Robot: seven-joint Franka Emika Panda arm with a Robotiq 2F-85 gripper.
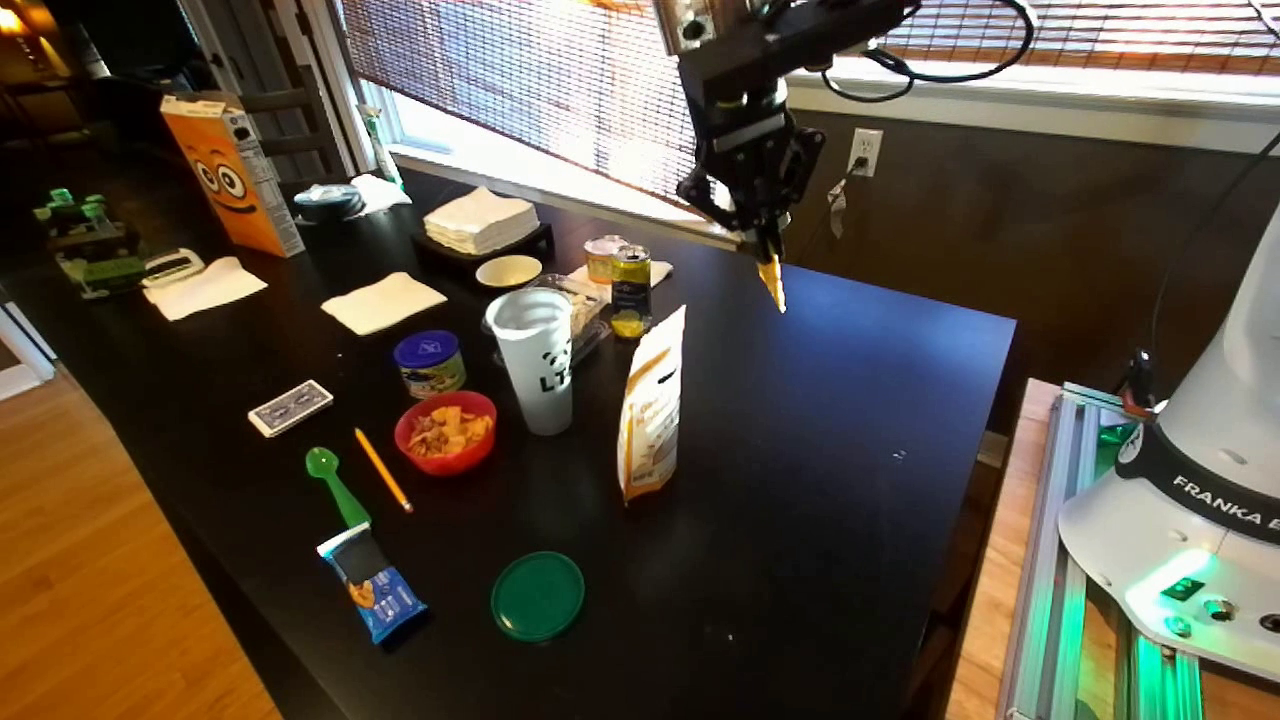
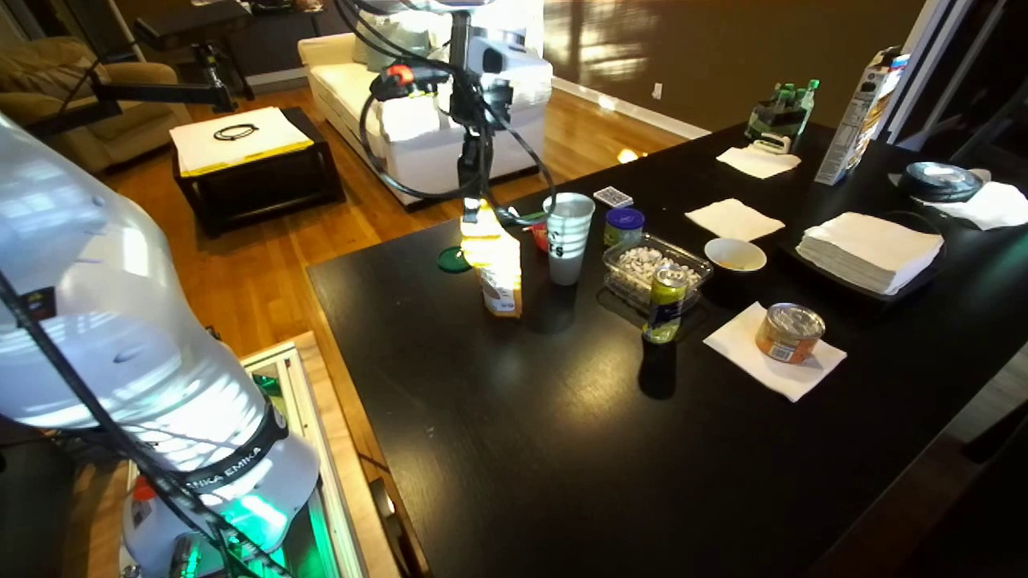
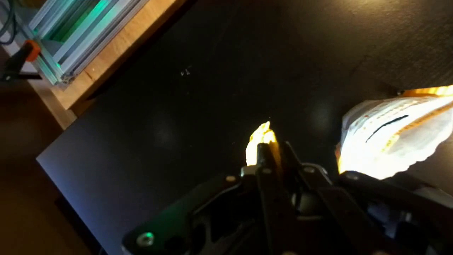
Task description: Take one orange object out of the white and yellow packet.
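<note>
The white and yellow packet (image 1: 652, 415) stands upright on the dark table, beside the white cup. It also shows in an exterior view (image 2: 501, 277), lit by strong glare, and at the right of the wrist view (image 3: 389, 138). My gripper (image 1: 768, 248) is shut on the orange object (image 1: 771, 285) and holds it in the air, apart from the packet. In the wrist view the orange object (image 3: 255, 147) sticks out past the fingertips (image 3: 275, 150), bright with sunlight. In an exterior view the gripper tip (image 2: 472, 205) overlaps the bright packet, so the held piece is hard to separate.
The white cup (image 1: 537, 365), a red bowl (image 1: 447, 435) of snacks, a yellow can (image 1: 631, 292) and a blue-lidded tin (image 1: 431, 365) stand near the packet. A green lid (image 1: 538, 596), a blue wrapper (image 1: 372, 583) and a pencil (image 1: 383, 470) lie nearby. Napkins (image 2: 871, 249) are stacked farther off.
</note>
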